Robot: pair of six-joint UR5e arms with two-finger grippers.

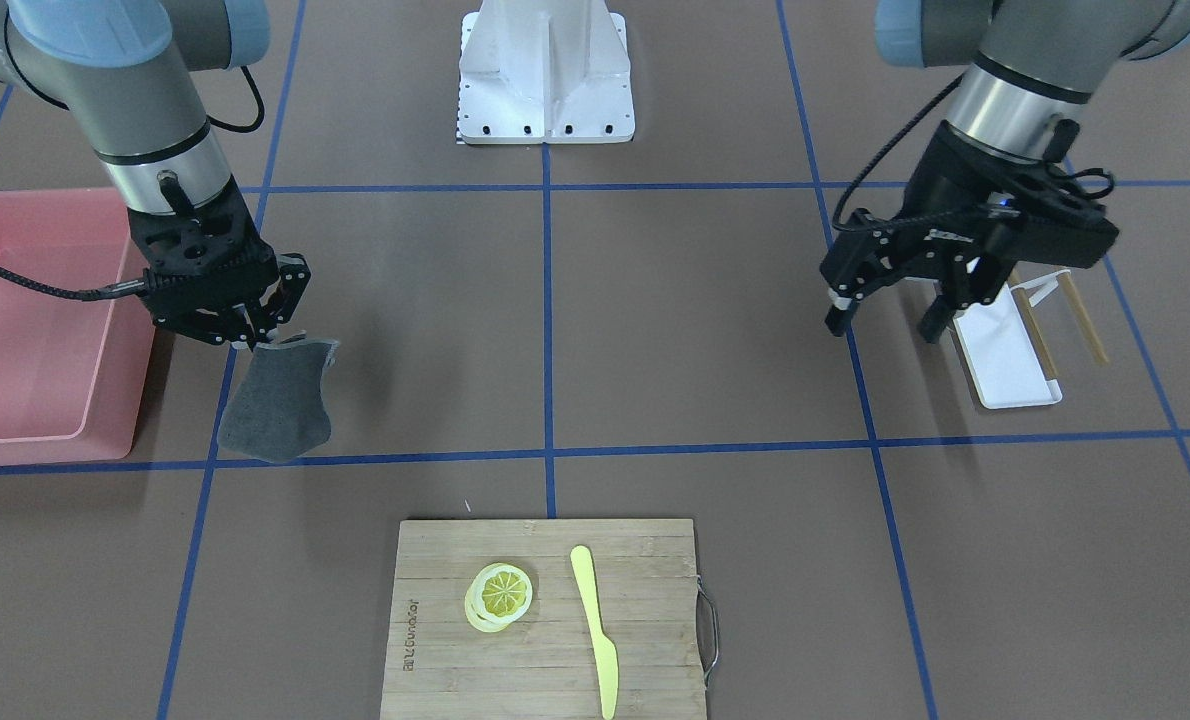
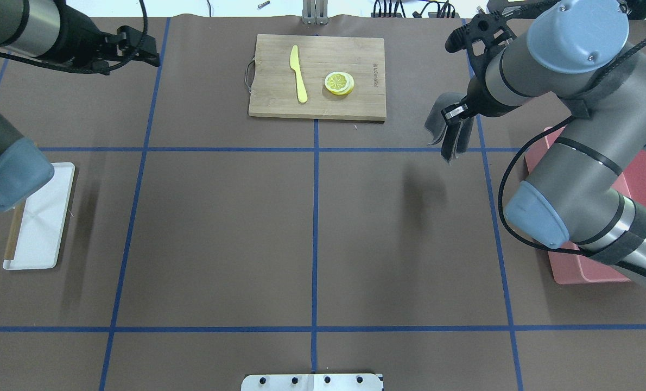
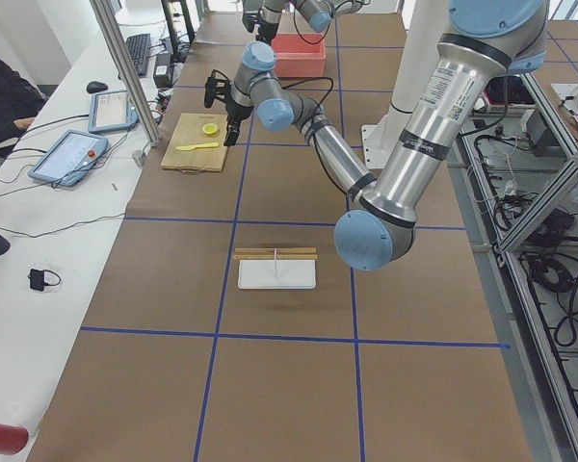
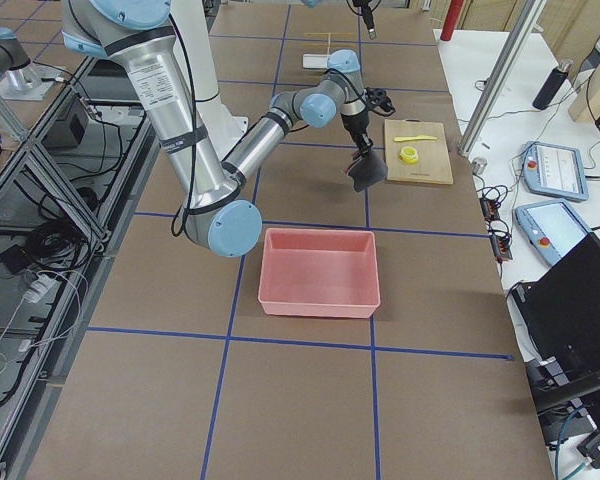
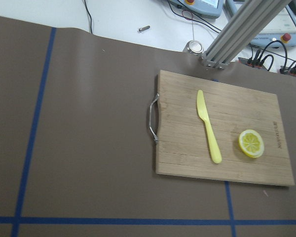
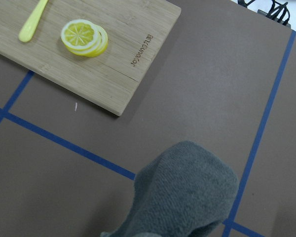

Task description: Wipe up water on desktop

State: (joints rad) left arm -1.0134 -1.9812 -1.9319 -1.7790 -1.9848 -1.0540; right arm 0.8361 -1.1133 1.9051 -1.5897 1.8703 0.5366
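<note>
Desktop [image 2: 220, 228]: matte brown sheet ruled by blue tape lines, covering the whole work area. No puddle or wet sheen can be made out on it in any view, so the patch to be wiped cannot be located.

Grey cloth [image 1: 280, 405]: held by its top edge and hanging limp at about 2 o'clock from the table centre in the overhead view, over a crossing of tape lines. It is judged to be clear of the surface, since its shadow falls apart from it.

Right gripper [image 1: 260, 335]: pinched on the cloth's upper edge.

Left gripper [image 1: 885, 320]: fingers spread, nothing held, raised over the 10 o'clock area.

Surroundings: cutting board [image 2: 279, 106] at 12 o'clock, bearing lemon slices [image 2: 339, 83] and a yellow knife [image 2: 299, 73]; pink tub [image 1: 15, 440] at 3 o'clock; white tray [image 2: 35, 244] at 9 o'clock.

Step in hand, as judged: the cloth is being carried to the spill; wiping is not yet begun.

Next move, as judged: the cloth is to be lowered until it lies on the wet patch, pressed down and drawn across it, with the cutting board avoided.
</note>
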